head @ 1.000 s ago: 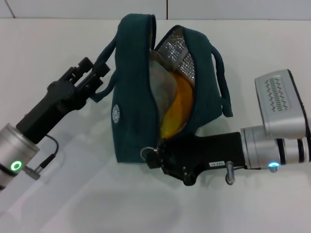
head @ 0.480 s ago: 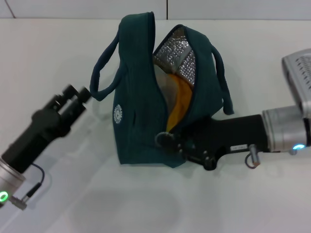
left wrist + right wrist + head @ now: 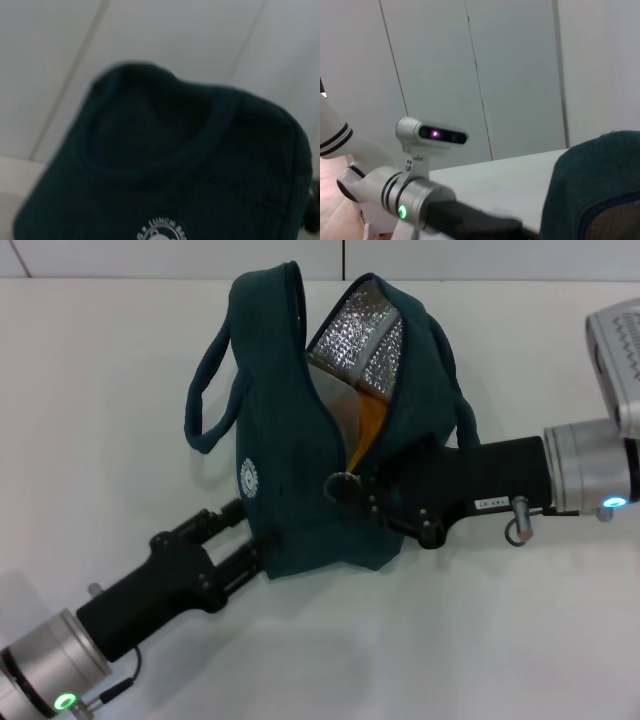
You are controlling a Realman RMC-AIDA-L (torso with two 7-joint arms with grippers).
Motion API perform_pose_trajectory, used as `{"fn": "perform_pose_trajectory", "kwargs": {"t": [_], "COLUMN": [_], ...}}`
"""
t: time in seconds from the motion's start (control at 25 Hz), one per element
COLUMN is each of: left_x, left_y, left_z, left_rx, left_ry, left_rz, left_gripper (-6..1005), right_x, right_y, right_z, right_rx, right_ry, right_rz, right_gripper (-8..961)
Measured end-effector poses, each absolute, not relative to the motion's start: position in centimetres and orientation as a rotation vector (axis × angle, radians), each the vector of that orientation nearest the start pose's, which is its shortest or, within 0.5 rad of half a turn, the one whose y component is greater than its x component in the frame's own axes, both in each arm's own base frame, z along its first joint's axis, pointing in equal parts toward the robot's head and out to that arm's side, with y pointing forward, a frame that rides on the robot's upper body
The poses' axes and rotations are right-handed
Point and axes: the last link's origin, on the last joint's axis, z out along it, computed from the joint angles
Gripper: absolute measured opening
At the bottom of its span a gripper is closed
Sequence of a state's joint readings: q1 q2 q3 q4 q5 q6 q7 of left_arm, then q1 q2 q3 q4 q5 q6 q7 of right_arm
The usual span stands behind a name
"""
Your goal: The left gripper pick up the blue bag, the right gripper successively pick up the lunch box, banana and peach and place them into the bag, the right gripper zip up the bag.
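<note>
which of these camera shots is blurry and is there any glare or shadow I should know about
Left wrist view: soft and out of focus, the blue bag fills it and its logo lettering smears. Head view: sharp; the silver lining glints, faint arm shadows lie on the table, the left gripper is at the bag's side. Right wrist view: background crisp, nearby bag fabric blurred.

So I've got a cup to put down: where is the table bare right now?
Bare table lies left of the blue bag, beyond the left gripper, and along the near edge below the right gripper. It is crowded around the bag's near end, where both grippers meet it.
</note>
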State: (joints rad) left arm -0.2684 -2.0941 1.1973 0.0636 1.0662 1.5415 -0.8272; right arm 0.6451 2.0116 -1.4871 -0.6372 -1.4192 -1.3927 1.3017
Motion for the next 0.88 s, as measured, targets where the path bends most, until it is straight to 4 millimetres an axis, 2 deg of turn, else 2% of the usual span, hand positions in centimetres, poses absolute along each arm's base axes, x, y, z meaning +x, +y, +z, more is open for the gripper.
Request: {"fn": "perform_pose_trajectory", "kwargs": {"t": [0.16,0.32,0.56,0.8,0.88], "left_x": [-31.5,-31.5,-31.4,-32.3,-31.9], "left_y": [21.7,22.1,22.3,22.3,22.4], "left_z": [-7.8,-8.3,-8.0,-6.8,-6.4], "left_rx": [-2.272,-2.285,-2.296,-2.352,-2.359], "left_ry": [-0.907,-0.93,-0.916,-1.003,-1.017], "left_rz": [-1.05,-1.022,-1.031,-1.018,-1.057], "left_gripper": [601,598,592,586,584], "right_x": [15.9,15.8,15.5,15.3,15.4], "right_y": [34.0,34.0,34.8,34.9,34.8], "right_z": [-6.4,-6.5,-6.7,-6.9,-7.0], "right_rx": [-3.052,-3.048,-2.999,-3.0,-2.996], "right_ry": [0.147,0.148,0.183,0.203,0.21], "right_rz": [0.773,0.775,0.782,0.798,0.794], "right_gripper": [30,30,29,29,29]}}
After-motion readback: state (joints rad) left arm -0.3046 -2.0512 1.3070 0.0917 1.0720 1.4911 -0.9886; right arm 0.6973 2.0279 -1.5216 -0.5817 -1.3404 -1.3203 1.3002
